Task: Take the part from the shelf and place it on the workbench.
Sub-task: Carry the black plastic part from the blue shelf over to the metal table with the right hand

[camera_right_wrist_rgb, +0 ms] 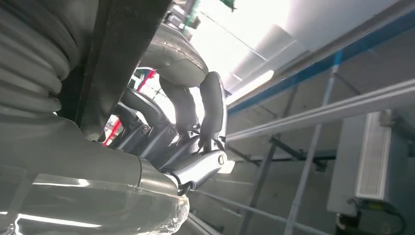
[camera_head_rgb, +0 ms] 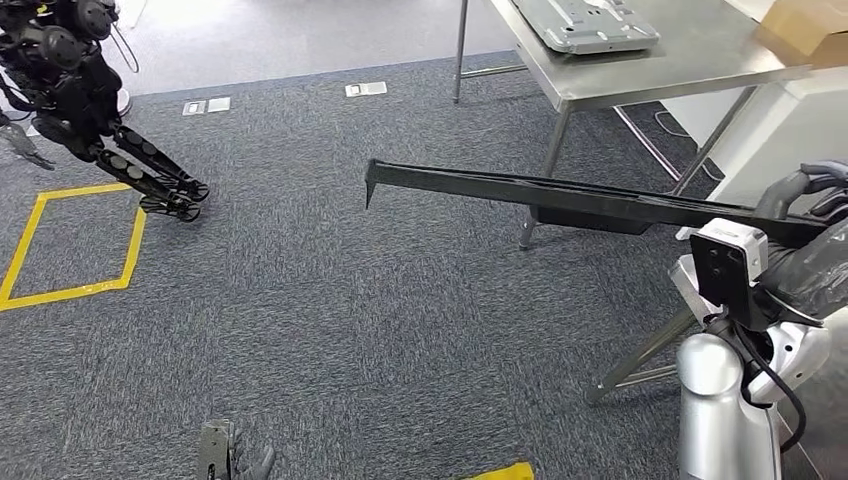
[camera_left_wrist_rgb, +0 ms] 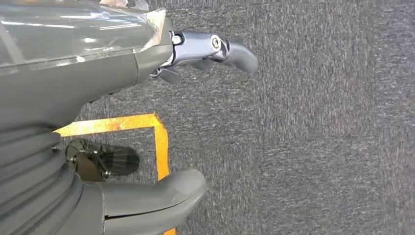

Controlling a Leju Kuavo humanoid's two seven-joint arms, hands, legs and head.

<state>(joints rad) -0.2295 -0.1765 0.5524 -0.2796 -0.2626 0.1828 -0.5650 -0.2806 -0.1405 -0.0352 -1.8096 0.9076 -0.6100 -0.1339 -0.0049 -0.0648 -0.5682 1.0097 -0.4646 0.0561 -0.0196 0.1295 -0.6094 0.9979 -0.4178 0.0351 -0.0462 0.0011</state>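
Note:
The part (camera_head_rgb: 560, 195) is a long, thin black bar with a small downturned lip at its far end. It hangs level above the carpet and reaches leftward past the workbench leg. My right hand (camera_head_rgb: 812, 192) grips its near end at the right edge of the head view. In the right wrist view the fingers (camera_right_wrist_rgb: 195, 107) curl around the black bar (camera_right_wrist_rgb: 125, 44). The steel workbench (camera_head_rgb: 700, 55) stands beyond and to the right of the bar. My left hand (camera_head_rgb: 225, 455) hangs low with thumb and fingers apart, holding nothing (camera_left_wrist_rgb: 88, 73).
A grey moulded panel (camera_head_rgb: 585, 25) and a cardboard box (camera_head_rgb: 805, 25) lie on the workbench. Its legs (camera_head_rgb: 545, 170) stand under the bar. A black humanoid robot (camera_head_rgb: 80, 90) stands at the far left by a yellow taped square (camera_head_rgb: 70, 240). Grey carpet covers the floor.

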